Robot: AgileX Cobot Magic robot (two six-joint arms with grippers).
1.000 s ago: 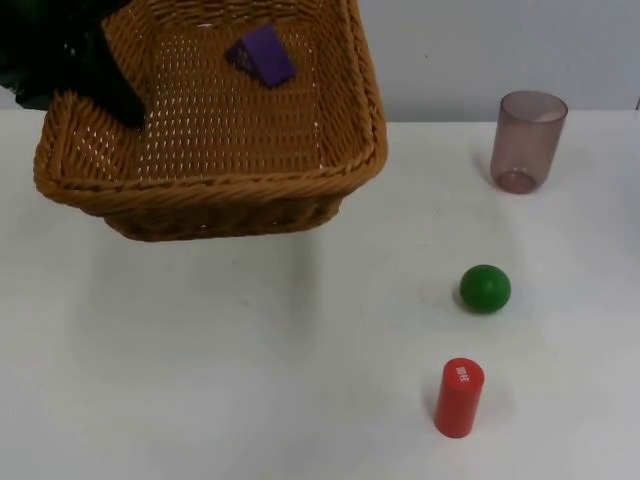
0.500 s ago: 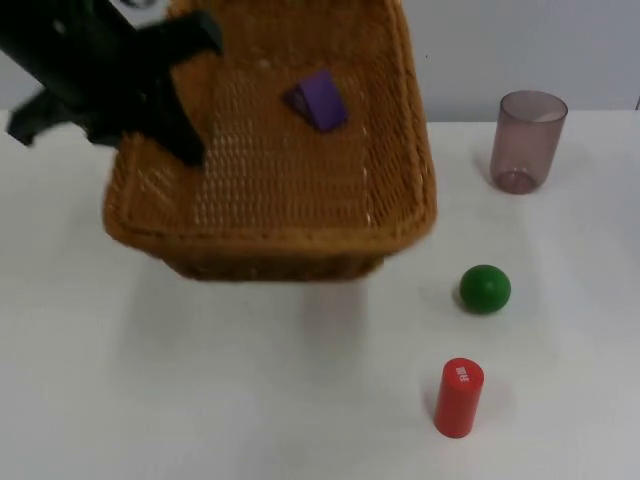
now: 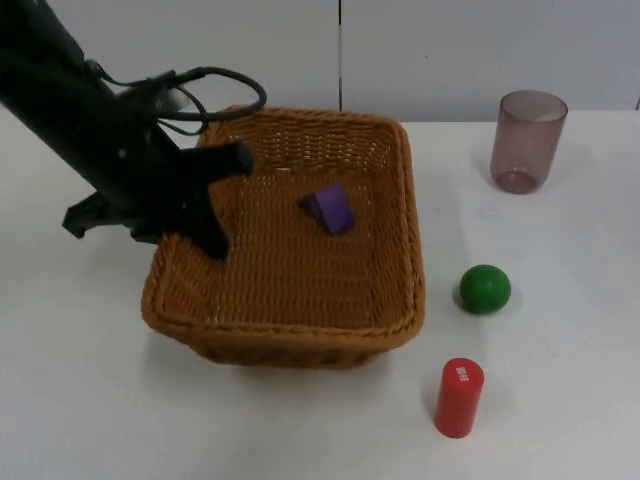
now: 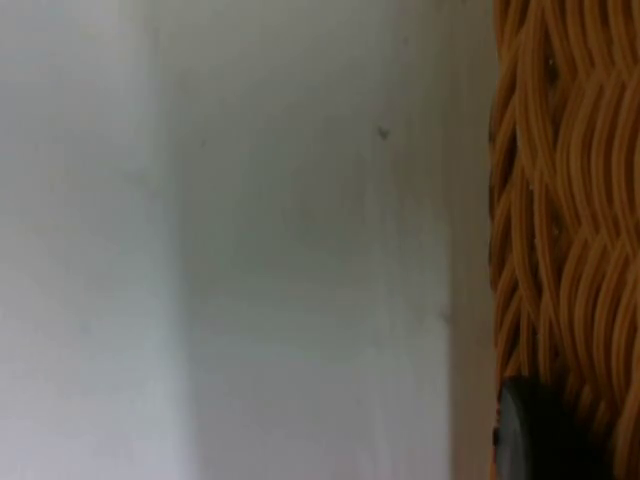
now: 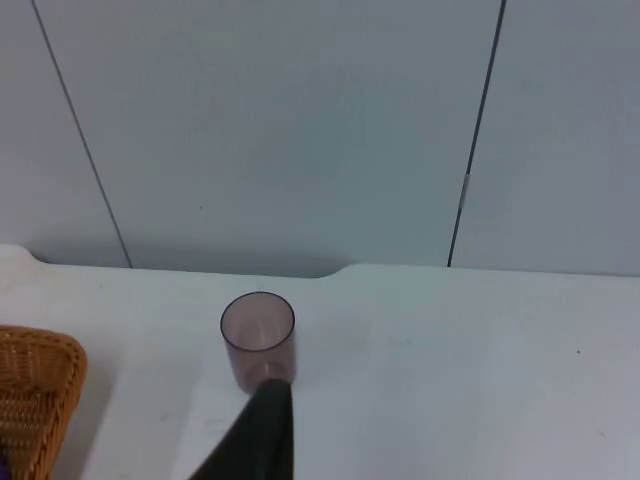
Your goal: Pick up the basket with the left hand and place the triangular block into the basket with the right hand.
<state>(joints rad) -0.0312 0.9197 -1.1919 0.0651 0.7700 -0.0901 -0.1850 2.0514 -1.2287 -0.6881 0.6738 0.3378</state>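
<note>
Clamped on the left rim of the basket (image 3: 290,330) hanging just above the white bench (image 3: 560,400) — left hand (image 3: 205,225), with the purple triangular block (image 3: 330,210) lying inside; right hand near the tinted cup (image 5: 258,335), fingers impossible to judge.

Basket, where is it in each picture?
Top view: the basket hangs just above the table, left of middle, with the left claw gripping its rim.
Left wrist view: its woven wall, very close.
Right wrist view: one corner, apart from the cup.
Shared landmark: the cup.
</note>
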